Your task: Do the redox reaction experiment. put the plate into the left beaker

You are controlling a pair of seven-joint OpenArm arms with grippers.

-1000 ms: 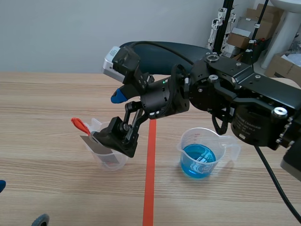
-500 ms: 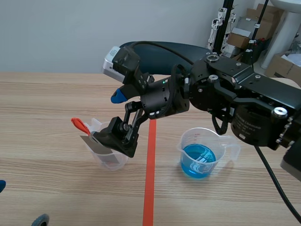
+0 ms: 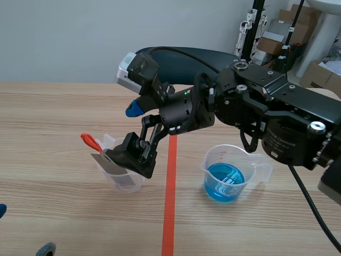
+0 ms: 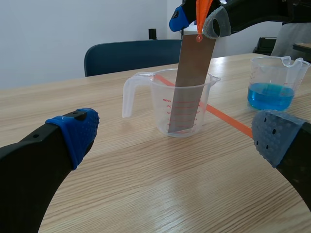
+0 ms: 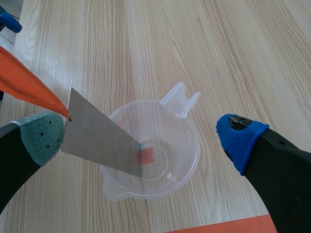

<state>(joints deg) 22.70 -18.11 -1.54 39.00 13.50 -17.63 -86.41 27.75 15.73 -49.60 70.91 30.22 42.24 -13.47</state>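
The plate (image 5: 99,143) stood in the left beaker (image 5: 194,145), with its low end down inside the cup. The right gripper (image 5: 141,138) was released, its two fingers wide apart around the beaker. Only the grey-green pad (image 5: 41,136) touched the plate, at its top corner. So I think the plate step was almost done.

Next, the right gripper needed to lift up and away, slowly. The plate leaned on that pad, so it might slip or knock the light beaker when the pad left.

The right wrist view looked straight down into the beaker. It showed the plate's end inside and no blue water there. The left wrist view saw it from the side. There the plate (image 4: 192,82) stood almost straight up in the beaker (image 4: 182,104), poking high over the rim, with an orange tag (image 4: 203,9) at its top. The left gripper (image 4: 177,138) was open too and held nothing, low over the bench (image 4: 146,194).

In the scene view the right gripper (image 3: 128,133) hid most of the plate. That view showed the blue beaker (image 3: 226,176) at 3 o'clock from the left beaker (image 3: 125,181), and the tag (image 3: 91,142) sticking out at 10 o'clock.
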